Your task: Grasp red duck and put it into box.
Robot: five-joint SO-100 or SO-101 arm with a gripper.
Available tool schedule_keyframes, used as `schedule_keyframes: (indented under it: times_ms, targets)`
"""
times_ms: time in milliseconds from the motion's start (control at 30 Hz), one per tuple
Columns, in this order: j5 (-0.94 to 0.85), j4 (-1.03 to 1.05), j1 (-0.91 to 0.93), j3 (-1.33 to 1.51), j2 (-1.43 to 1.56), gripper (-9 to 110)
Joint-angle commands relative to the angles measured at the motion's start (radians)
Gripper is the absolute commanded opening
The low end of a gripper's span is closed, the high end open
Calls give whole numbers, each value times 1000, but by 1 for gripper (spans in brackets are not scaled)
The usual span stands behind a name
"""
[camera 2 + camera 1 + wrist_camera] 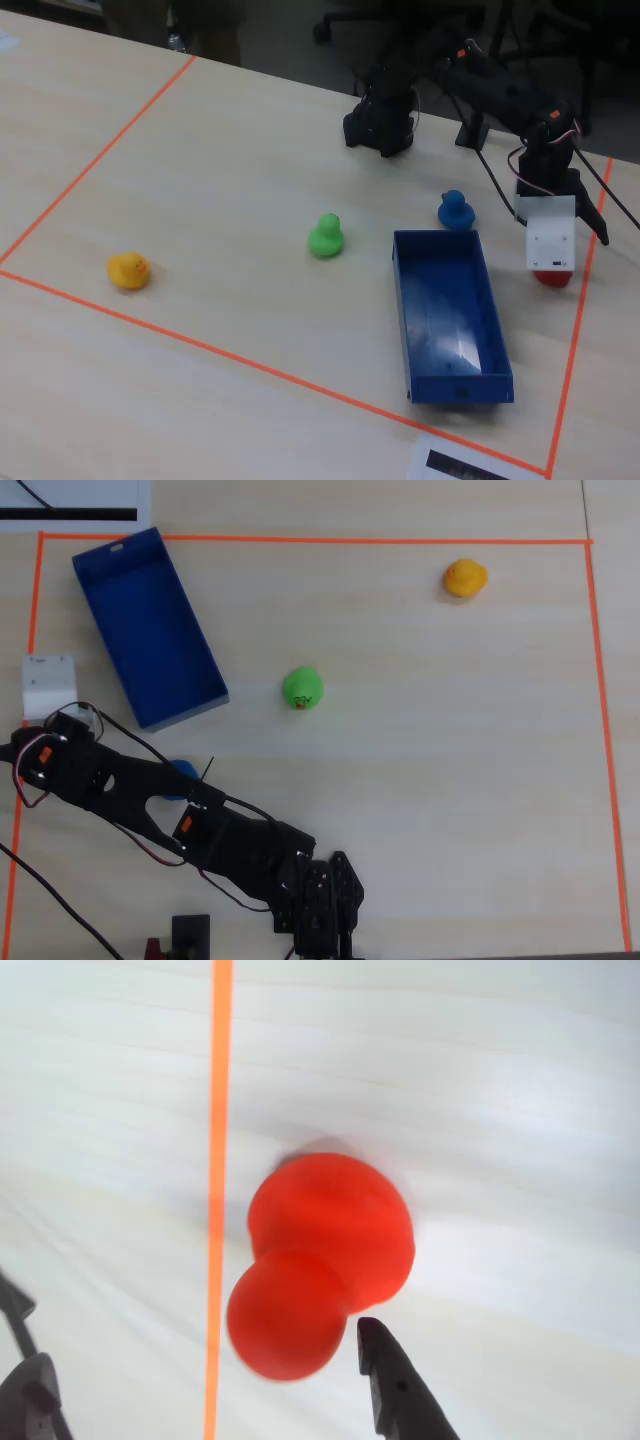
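Observation:
The red duck (325,1260) sits on the pale table right beside the orange tape line (218,1160) in the wrist view. My gripper (200,1365) is open around it: the right finger (395,1390) is close by the duck's round head, and the left finger (30,1395) stands well apart across the tape. In the overhead view the gripper (325,935) is at the left edge and hides the duck. In the fixed view the gripper (380,130) is at the far side. The blue box (150,630) lies open at the upper left in the overhead view and at the lower right in the fixed view (450,320).
A green duck (302,688) sits mid-table, a yellow duck (465,578) at the upper right, and a blue duck (183,775) partly under the arm. A white piece is part of my gripper. Orange tape frames the work area.

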Motion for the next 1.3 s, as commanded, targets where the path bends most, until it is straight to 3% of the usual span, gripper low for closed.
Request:
schedule_keyframes:
  times_ms: [0,300,600,767,1033,1267]
  targets:
    - [-12,-37,-2,-54,-2,37]
    - [-29,-37,3,-67,-21,34]
    - [-29,-31,2,-75,-71,0]
    - [-2,44,6,-138,-64,0]
    - [-78,325,152,-627,48,0]
    - [-236,232,383,-647,63,0]
